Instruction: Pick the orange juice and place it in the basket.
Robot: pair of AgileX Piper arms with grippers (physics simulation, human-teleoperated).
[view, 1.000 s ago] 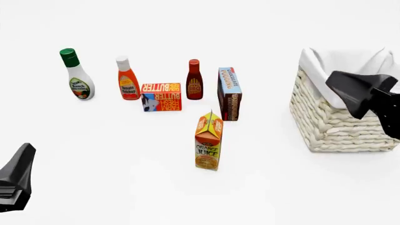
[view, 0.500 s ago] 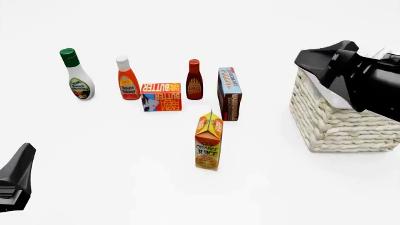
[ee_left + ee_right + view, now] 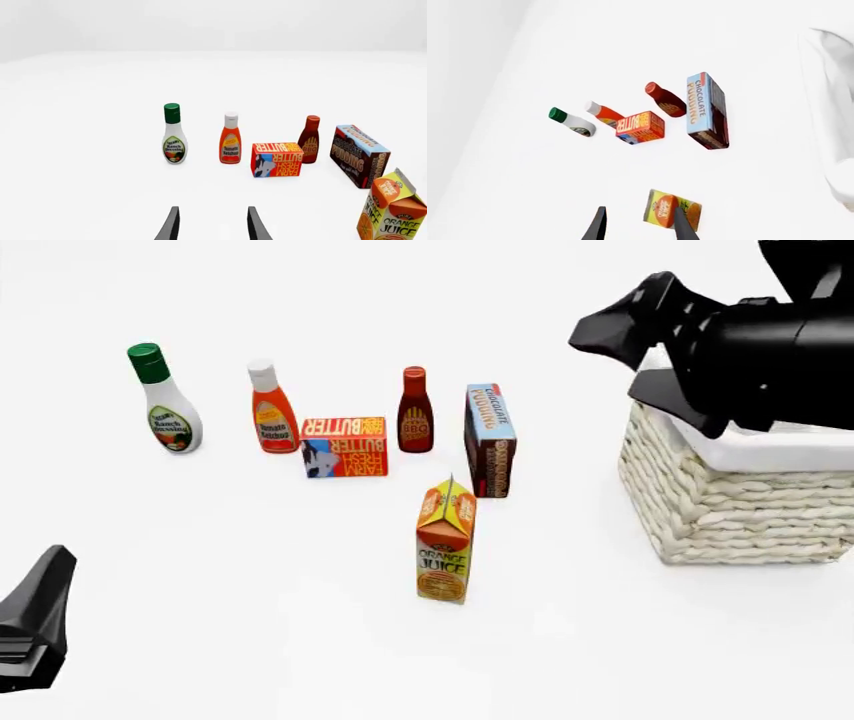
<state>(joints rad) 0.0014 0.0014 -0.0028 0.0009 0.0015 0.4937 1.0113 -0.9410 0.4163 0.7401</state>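
The orange juice point(image 3: 445, 542) is a tall orange and yellow-green gable-top carton standing upright mid-table, alone in front of the other groceries. It also shows in the left wrist view point(image 3: 393, 214) and the right wrist view point(image 3: 672, 209). The basket point(image 3: 727, 510), cream woven wicker with a white liner point(image 3: 828, 100), stands at the right. My right gripper point(image 3: 617, 358) hangs open and empty high over the basket's left rim, up and to the right of the carton. Low at the near left, my left gripper point(image 3: 36, 620) is open and empty, its fingertips point(image 3: 172, 226) apart.
Behind the carton stand a ranch dressing bottle point(image 3: 166, 402), a ketchup bottle point(image 3: 272, 408), a flat butter box point(image 3: 344, 447), a BBQ sauce bottle point(image 3: 415, 412) and a chocolate pudding box point(image 3: 490, 440). The pudding box is the nearest to the juice.
My right arm has risen and swung left, from in front of the basket to above its left rim. The left arm and all groceries have stayed put.
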